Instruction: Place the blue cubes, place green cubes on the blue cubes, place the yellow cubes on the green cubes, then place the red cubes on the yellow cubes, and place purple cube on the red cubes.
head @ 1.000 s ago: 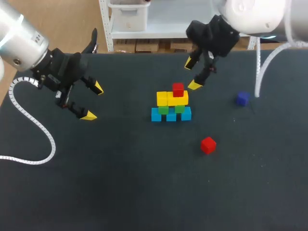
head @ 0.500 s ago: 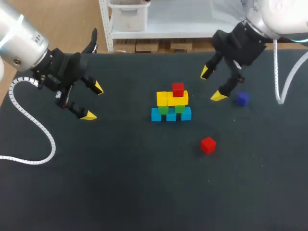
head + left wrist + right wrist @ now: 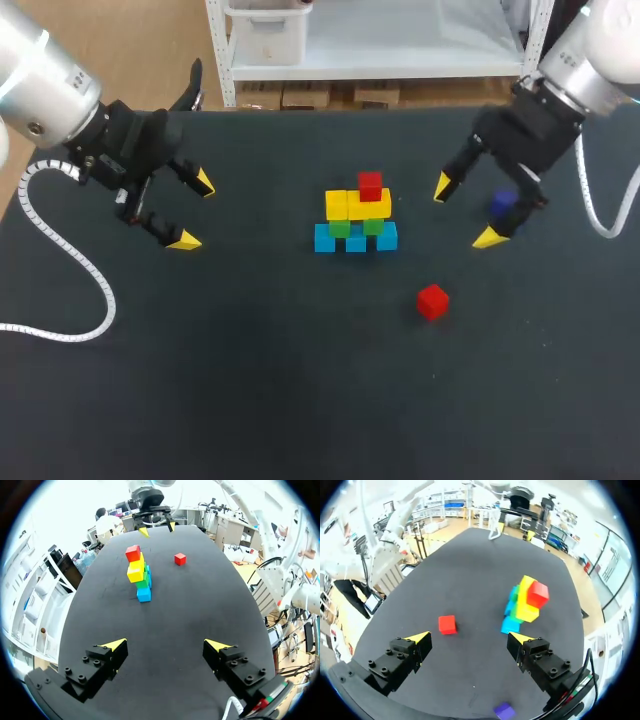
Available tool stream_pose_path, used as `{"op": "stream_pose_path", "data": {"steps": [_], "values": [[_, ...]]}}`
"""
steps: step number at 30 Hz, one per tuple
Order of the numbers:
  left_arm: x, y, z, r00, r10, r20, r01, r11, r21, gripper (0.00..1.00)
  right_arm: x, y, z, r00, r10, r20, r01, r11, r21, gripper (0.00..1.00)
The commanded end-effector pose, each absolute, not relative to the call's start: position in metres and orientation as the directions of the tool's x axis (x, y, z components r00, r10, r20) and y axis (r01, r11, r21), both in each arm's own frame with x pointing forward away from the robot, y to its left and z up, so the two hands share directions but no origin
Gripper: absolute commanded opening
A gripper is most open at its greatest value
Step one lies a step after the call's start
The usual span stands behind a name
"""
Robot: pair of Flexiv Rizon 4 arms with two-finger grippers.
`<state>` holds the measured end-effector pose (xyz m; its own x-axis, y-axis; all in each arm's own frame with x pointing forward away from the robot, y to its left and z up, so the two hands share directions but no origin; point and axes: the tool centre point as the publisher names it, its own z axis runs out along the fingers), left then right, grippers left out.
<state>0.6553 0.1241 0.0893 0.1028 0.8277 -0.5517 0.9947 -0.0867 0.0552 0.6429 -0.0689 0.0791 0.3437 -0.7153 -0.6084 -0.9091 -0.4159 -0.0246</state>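
Well, the right gripper (image 3: 464, 212) has swung away from above the little wall of cubes, out towards its own side of the dark table (image 3: 300, 400). It now hangs with its yellow-tipped fingers spread wide and nothing between them. The small purple cube (image 3: 502, 204) lies on the table just under it, half hidden by the wrist. The left gripper (image 3: 194, 211) has not budged: it is parked well off on its own side, fingers just as wide and empty.

In my judgement a red cube has just gone onto the stack and the arm is off to fetch the next piece. The loose red cube (image 3: 432, 301) lies alone on the table nearer the robot than the wall. In the right wrist view it lies ahead of the open fingers, so it looks the likelier target. It is also the one due before the purple.

The wall has a row of blue cubes (image 3: 355, 239) on the table, green cubes (image 3: 355, 227) on them, yellow cubes (image 3: 357, 205) above, and one red cube (image 3: 370, 186) on the yellows' right-hand end. Its long axis runs along the blue row, crosswise from one arm's side to the other, and it narrows upward. The loose cubes have no long axis; each rests flat on one face.
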Motion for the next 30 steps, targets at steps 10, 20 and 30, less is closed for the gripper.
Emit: {"op": "stream_pose_path", "data": {"steps": [10,20,30], "values": [[0.656,0.125,0.089,0.106,0.826,-0.554,0.994,-0.090,0.056,1.00,0.594,-0.059,0.048,0.448,-0.634,-0.630,-0.841,-0.539,-0.055,1.00],[0.656,0.125,0.089,0.106,0.826,-0.554,0.994,-0.090,0.056,1.00,0.579,-0.045,0.020,0.457,-0.619,-0.639,-0.823,-0.566,-0.040,1.00],[0.656,0.125,0.089,0.106,0.826,-0.554,0.994,-0.090,0.056,1.00,0.589,-0.037,0.002,0.449,-0.648,-0.616,-0.838,-0.545,-0.038,0.67]]}}
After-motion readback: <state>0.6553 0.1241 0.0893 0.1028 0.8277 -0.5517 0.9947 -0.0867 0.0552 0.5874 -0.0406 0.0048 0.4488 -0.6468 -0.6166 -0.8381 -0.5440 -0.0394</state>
